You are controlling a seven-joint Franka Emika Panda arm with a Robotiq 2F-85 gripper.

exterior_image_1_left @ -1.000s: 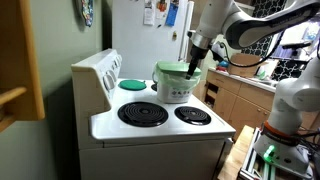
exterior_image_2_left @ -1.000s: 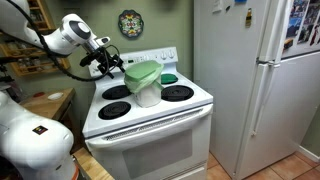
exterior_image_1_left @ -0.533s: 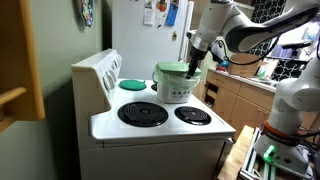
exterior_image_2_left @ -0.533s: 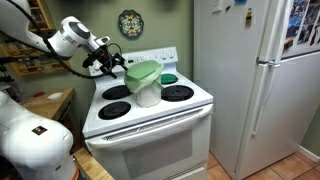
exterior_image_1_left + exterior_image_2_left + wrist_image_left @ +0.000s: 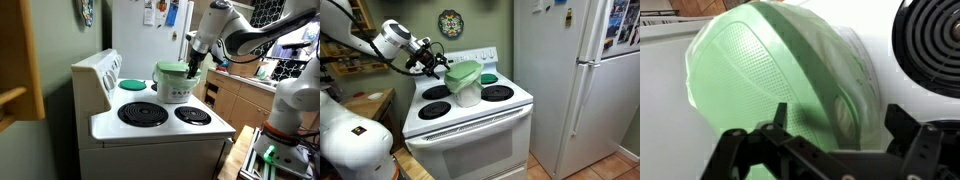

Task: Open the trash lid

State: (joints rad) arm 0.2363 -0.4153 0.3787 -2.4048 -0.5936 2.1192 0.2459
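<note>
arm (image 5: 243,30): white, bent at the elbow, reaching in from the right in an exterior view and from the left in an exterior view (image 5: 392,38).
wrist (image 5: 204,42): tipped downward.
pincer (image 5: 194,63): dark, pointing down; in the wrist view (image 5: 835,135) its jaws stand spread wide.

Trash lid (image 5: 770,70) lower edge hidden behind claw (image 5: 835,140), burner (image 5: 935,45) cut off at right edge

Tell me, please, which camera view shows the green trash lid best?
The wrist view: the trash lid fills most of the frame, close enough to show its dimpled texture. In both exterior views it is only a small green cap on the trash, with the hand beside it.
</note>
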